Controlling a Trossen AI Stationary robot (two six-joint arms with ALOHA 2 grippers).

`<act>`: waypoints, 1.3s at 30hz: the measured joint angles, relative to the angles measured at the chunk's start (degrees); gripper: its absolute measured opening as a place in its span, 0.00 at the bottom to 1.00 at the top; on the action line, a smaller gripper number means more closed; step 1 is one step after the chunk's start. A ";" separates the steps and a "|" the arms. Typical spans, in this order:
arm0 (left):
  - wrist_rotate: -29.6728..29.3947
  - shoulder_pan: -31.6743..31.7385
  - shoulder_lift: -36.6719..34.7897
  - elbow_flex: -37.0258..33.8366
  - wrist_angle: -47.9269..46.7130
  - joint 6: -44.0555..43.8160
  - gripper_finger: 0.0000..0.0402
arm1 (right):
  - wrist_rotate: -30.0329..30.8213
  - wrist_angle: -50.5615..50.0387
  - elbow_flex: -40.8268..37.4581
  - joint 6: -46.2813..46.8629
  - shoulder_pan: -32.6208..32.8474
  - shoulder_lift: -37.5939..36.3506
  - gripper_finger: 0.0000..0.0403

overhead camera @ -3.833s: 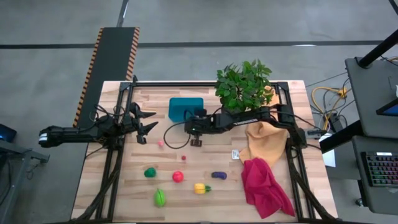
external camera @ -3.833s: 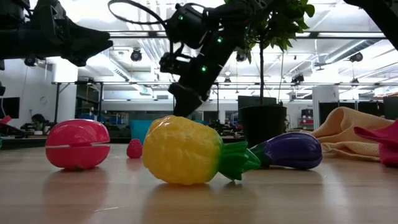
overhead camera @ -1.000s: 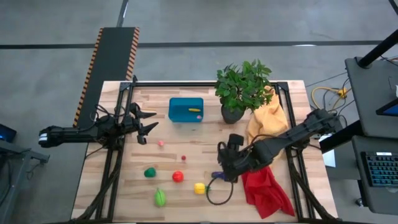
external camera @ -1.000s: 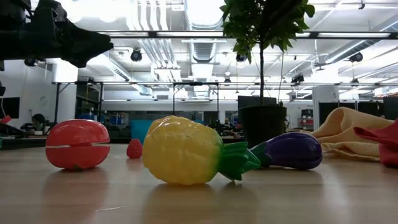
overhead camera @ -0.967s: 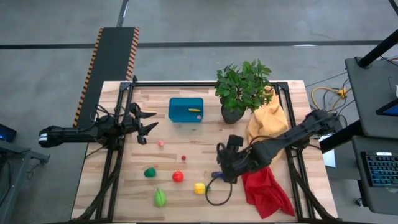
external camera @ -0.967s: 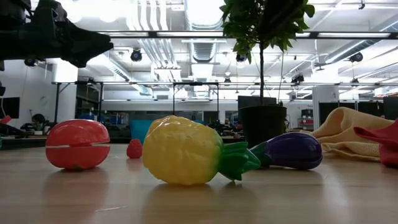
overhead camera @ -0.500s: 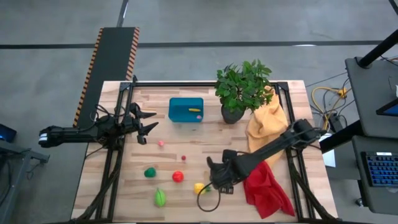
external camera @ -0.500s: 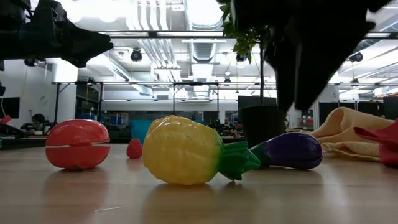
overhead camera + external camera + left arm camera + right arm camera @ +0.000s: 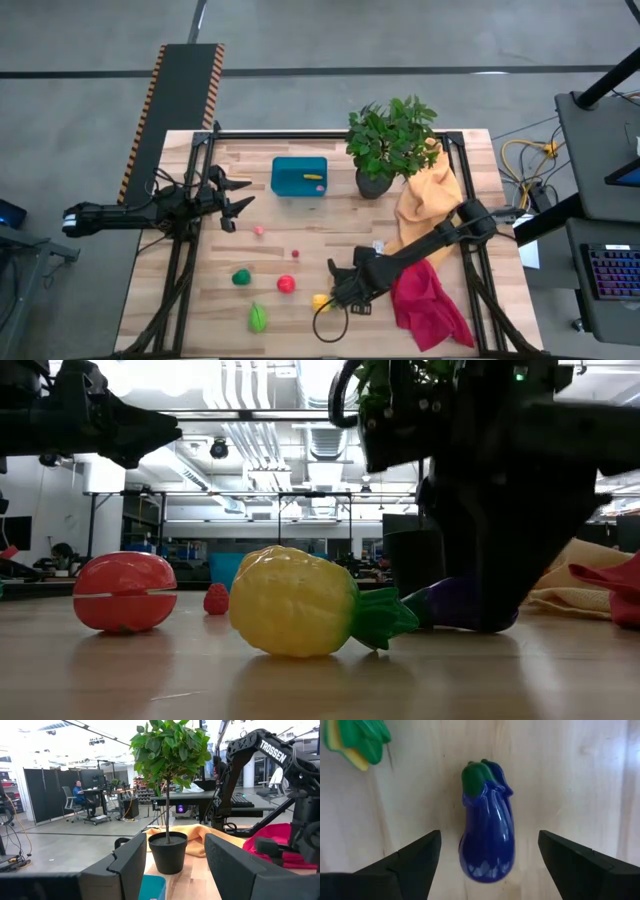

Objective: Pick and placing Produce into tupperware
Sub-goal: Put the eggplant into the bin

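near edge of the wooden table (image 9: 200, 330): a green piece (image 9: 258, 318) lies nearest the front, with a yellow pineapple (image 9: 319, 301), a red piece (image 9: 286, 284) and a second green piece (image 9: 241, 277) just behind it. in the low view the pineapple (image 9: 292, 602) is glossy plastic with a green leaf crown, lying on its side; the red piece (image 9: 124, 592) is round with a seam across it.

right gripper (image 9: 350, 291) is lowered just beside the pineapple, directly over the eggplant (image 9: 486, 842). its fingers are spread wide, one on each side of the eggplant, not touching it. the eggplant is smooth, shiny purple-blue with a green cap and lies flat on the wood. the right arm runs from the table's right side, over the red cloth (image 9: 428, 305).

mid table: a small red berry (image 9: 295, 254) and a pink piece (image 9: 258, 230), well apart from the arms. a crumpled yellow cloth (image 9: 430, 205) lies behind the red one.

left gripper (image 9: 236, 199) hangs at the left side, jaws spread apart and empty.

far side: the teal tupperware (image 9: 299, 175), a rounded rectangular box, holds two small pieces, one yellow and one pink. beside it stands a leafy plant (image 9: 391, 140) in a dark pot.
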 joint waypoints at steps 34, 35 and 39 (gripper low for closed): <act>-0.01 0.00 0.10 0.00 -0.02 0.04 0.47 | -0.09 1.45 -0.39 -2.57 -0.48 0.99 0.41; -0.01 0.00 0.10 0.00 -0.02 0.04 0.47 | 0.20 1.39 -0.39 -2.57 -0.48 0.99 0.40; -0.01 0.00 0.10 0.00 -0.02 0.05 0.47 | 0.97 1.14 -0.42 -2.59 -0.53 0.99 0.37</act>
